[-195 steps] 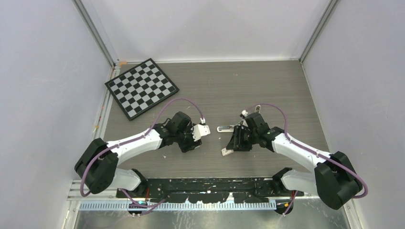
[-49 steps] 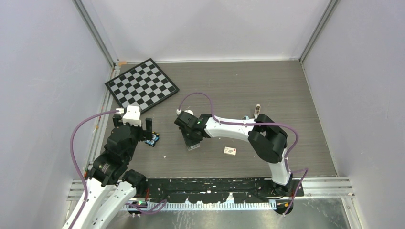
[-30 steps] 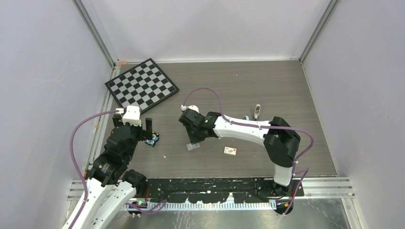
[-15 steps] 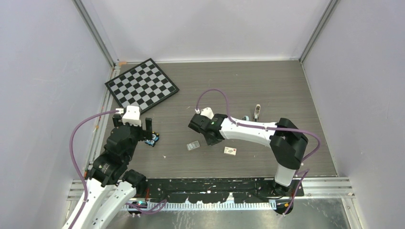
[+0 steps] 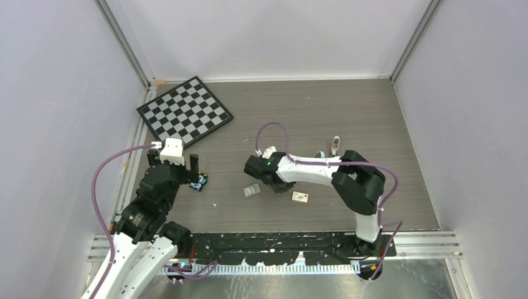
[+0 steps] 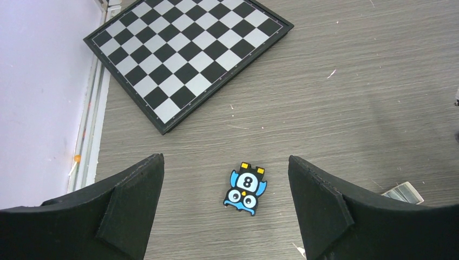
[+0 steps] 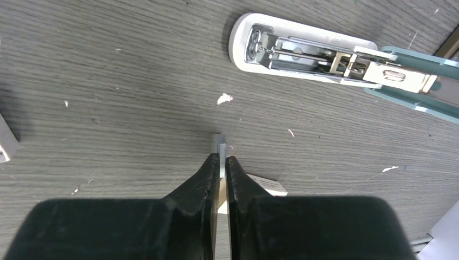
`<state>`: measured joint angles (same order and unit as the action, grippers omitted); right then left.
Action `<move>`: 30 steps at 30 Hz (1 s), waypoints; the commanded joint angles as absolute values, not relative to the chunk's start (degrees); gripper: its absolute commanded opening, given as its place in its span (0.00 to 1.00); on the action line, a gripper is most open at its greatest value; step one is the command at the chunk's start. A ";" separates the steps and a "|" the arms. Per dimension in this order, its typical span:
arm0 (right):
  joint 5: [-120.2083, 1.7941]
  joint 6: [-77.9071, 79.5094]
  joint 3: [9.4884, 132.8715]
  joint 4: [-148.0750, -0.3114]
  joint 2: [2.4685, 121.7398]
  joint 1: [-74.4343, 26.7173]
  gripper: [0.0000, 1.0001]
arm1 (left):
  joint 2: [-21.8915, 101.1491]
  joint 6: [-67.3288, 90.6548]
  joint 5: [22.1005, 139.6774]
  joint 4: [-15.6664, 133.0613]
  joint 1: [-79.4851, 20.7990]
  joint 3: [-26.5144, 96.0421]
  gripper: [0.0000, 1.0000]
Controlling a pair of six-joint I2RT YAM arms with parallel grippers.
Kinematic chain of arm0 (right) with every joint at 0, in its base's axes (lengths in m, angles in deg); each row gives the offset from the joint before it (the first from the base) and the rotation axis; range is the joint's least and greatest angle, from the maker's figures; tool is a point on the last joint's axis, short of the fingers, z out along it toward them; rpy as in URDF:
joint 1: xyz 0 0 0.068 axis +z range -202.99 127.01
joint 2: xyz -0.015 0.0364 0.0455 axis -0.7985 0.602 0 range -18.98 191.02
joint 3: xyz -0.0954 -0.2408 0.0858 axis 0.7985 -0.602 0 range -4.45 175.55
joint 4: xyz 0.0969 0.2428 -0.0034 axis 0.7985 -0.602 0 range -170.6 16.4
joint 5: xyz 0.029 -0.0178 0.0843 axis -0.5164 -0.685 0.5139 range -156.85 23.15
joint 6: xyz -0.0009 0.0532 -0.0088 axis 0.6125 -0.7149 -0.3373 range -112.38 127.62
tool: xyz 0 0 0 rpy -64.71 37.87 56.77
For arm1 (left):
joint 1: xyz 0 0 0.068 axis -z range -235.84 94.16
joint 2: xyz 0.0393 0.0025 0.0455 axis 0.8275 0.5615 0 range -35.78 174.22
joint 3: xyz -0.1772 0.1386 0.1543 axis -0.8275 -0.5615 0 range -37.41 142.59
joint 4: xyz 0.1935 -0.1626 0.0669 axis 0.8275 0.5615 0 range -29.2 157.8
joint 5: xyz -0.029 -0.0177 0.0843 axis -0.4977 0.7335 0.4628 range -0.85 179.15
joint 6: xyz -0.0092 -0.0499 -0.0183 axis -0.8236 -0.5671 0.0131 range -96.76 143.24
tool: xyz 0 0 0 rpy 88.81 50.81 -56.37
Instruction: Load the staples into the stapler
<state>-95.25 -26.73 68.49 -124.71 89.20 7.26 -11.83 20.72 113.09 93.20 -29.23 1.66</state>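
Compared with a second and a half back, the right gripper (image 7: 220, 160) had slid off to the right, away from the small clear rectangular plastic piece (image 5: 251, 190) it used to cover. That piece now lay bare on the grey wood-grain table (image 5: 348, 106). The left arm hadn't budged at all.

So, the thin silvery-grey metal strip of staples (image 7: 218, 142) was pinched edge-on between the right gripper's black fingertips, its front end poking out past them. We couldn't tell whether that end touched the table. Ahead of it, apart from the strip, lay the small stapler (image 7: 303, 54) with the pale teal plastic top, white base and silver inner channel. It was flipped open flat so the channel faced up, with the teal top swung out to one side. From overhead we only saw bits of it peeking past the right arm.

Just beside the right fingers, on the near side, sat the small white box with a reddish mark (image 5: 301, 197). The gripper hung between that box and the clear plastic piece.

Over on the left, the left gripper (image 6: 225, 161) was spread wide, holding nothing, hovering above the little black-and-blue owl-faced gadget (image 6: 244, 187) with an 8 on it. Further back, near the left wall, the black-and-silver checkered chessboard (image 5: 185, 115) lay flat at an angle.
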 commanded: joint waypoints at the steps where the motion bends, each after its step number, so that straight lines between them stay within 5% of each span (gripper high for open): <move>1: -95.69 -27.38 71.35 -123.98 90.08 7.14 0.15 | -12.27 20.76 112.61 90.43 -29.30 1.62 0.86; 26: -91.62 -28.54 69.31 -117.75 83.56 7.09 0.17 | -11.52 21.03 112.77 90.17 -29.32 1.58 0.86; 30: -92.91 -34.78 68.43 -118.50 81.55 5.46 0.24 | -11.68 20.96 112.50 90.29 -29.35 1.62 0.86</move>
<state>-90.11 -28.31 68.93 -118.83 86.58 6.89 -11.64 20.74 113.09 93.18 -29.23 1.64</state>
